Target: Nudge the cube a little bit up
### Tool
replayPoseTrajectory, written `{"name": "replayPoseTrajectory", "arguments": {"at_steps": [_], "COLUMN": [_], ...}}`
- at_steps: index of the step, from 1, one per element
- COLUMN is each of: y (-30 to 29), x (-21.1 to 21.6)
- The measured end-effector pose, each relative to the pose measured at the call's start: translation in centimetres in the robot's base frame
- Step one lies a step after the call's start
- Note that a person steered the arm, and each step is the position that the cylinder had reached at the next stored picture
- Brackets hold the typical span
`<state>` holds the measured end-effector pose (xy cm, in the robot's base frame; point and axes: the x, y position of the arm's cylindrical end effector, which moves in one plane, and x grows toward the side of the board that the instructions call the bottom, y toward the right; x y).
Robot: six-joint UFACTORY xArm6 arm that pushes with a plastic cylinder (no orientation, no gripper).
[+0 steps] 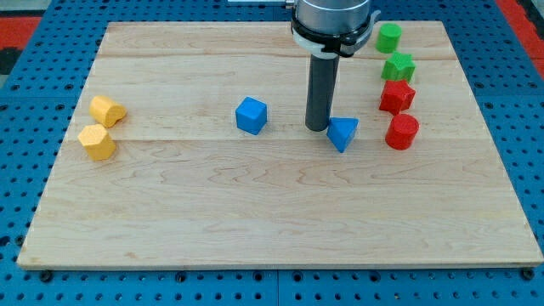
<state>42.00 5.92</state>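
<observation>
A blue cube (pixel 252 116) sits near the middle of the wooden board (pixel 272 212). My tip (pixel 317 127) is down on the board to the right of the cube, a clear gap away from it. A blue triangular block (pixel 342 133) lies right beside the tip on its right, touching or nearly touching it. The rod rises from the tip to the arm's grey collar at the view's top.
Two yellow blocks (pixel 107 110) (pixel 98 142) lie at the view's left. At the right stand a green cylinder (pixel 389 37), a green star-like block (pixel 398 67), a red star-like block (pixel 396 96) and a red cylinder (pixel 402 132). A blue pegboard surrounds the board.
</observation>
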Motion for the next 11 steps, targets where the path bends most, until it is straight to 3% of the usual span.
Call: {"name": "replayPoseTrajectory", "arguments": {"at_steps": [2, 9, 11], "y": [-6.7, -9.1, -12.8], "x": [-0.7, 2.0, 2.1]}}
